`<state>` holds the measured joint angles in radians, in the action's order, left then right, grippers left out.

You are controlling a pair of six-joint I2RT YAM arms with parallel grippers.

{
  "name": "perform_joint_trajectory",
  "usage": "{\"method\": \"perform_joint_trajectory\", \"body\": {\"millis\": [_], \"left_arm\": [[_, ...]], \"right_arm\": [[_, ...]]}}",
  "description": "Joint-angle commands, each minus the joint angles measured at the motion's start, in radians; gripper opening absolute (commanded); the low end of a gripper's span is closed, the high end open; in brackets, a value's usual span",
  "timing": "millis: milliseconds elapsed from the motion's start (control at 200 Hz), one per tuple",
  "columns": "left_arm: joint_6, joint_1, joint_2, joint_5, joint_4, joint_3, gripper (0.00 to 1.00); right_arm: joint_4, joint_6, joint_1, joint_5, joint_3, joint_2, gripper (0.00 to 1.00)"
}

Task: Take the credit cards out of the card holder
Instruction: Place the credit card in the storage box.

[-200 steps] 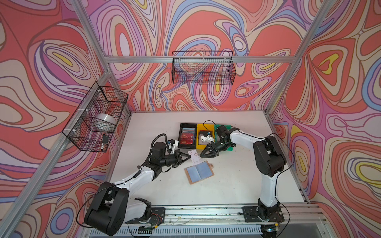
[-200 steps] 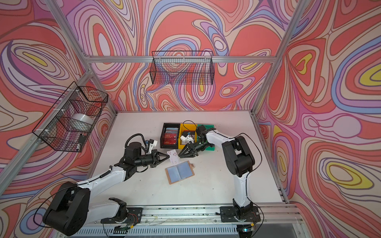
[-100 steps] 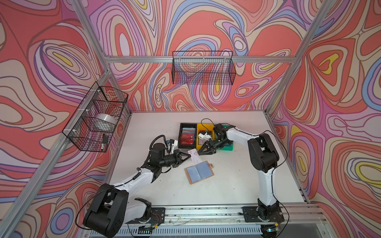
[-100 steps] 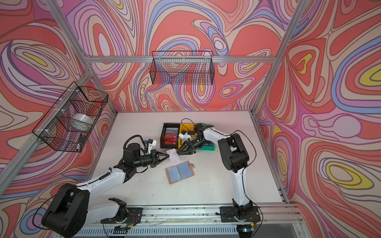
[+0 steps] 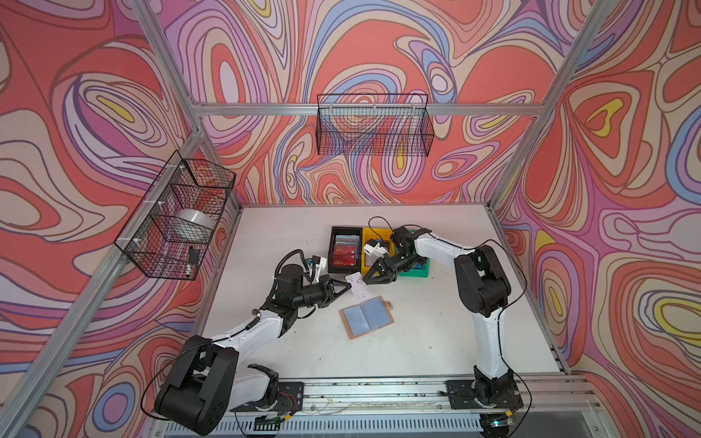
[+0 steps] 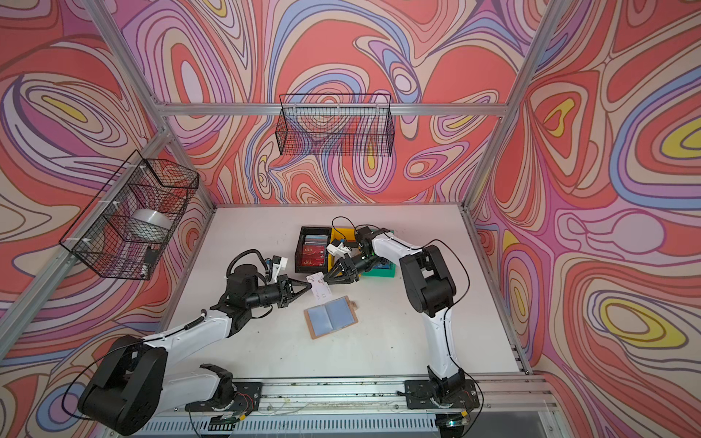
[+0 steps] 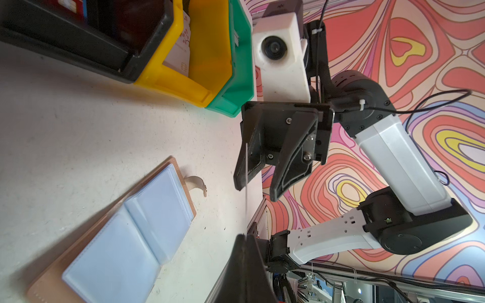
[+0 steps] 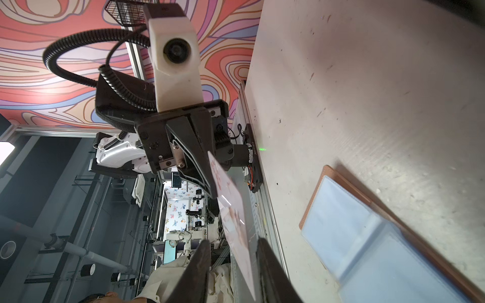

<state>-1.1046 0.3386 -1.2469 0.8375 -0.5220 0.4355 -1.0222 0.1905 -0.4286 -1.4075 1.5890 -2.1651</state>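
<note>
The tan card holder (image 5: 367,316) (image 6: 330,316) lies open on the table, its bluish sleeve pages up. A white credit card (image 5: 356,289) (image 6: 318,285) with pink marks hangs in the air behind it, and my left gripper (image 5: 348,287) (image 6: 308,287) is shut on one end. My right gripper (image 5: 366,278) (image 6: 326,279) faces it, open, with its jaws on either side of the card's (image 8: 233,220) other end. The card sits near one finger (image 8: 265,251), with a gap to the other. In the left wrist view the card (image 7: 247,199) is an edge-on line.
Three bins stand side by side behind the grippers. The black bin (image 5: 332,246) holds red and blue cards, the yellow bin (image 5: 375,230) a white card, and the green bin (image 5: 419,271) lies under the right wrist. Wire baskets (image 5: 174,216) (image 5: 373,125) hang on the walls.
My right gripper has moved slightly toward the left gripper, and its jaws now straddle the free end of the held card. The left arm has stayed put.
</note>
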Motion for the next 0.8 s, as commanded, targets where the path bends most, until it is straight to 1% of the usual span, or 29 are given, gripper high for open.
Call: {"method": "perform_joint_trajectory", "body": {"millis": [0,120,265,361,451,541,706,791], "left_arm": [[-0.013,-0.006,0.008,0.002,-0.039,-0.014,0.00],[-0.009,-0.007,0.013,-0.004,-0.031,-0.014,0.00],[-0.007,-0.007,-0.001,-0.009,-0.040,-0.017,0.00],[-0.015,-0.007,-0.014,-0.007,-0.062,-0.018,0.00],[-0.020,-0.006,-0.022,-0.003,-0.072,-0.018,0.00],[-0.017,-0.006,-0.023,-0.001,-0.070,-0.015,0.00],[-0.015,-0.007,-0.026,-0.004,-0.067,-0.012,0.00],[-0.014,-0.007,-0.025,-0.005,-0.059,-0.013,0.00]], "right_arm": [[-0.025,0.037,-0.011,-0.016,0.026,-0.027,0.33],[-0.054,0.067,-0.015,-0.036,0.040,-0.042,0.32],[-0.148,0.160,-0.018,-0.067,0.076,-0.055,0.30],[-0.180,0.187,-0.018,-0.085,0.088,-0.064,0.28],[-0.222,0.231,-0.022,-0.094,0.098,-0.076,0.25],[-0.278,0.285,-0.026,-0.101,0.115,-0.089,0.24],[-0.308,0.300,-0.038,-0.093,0.133,-0.100,0.21],[-0.295,0.280,-0.041,-0.079,0.128,-0.089,0.18]]}}
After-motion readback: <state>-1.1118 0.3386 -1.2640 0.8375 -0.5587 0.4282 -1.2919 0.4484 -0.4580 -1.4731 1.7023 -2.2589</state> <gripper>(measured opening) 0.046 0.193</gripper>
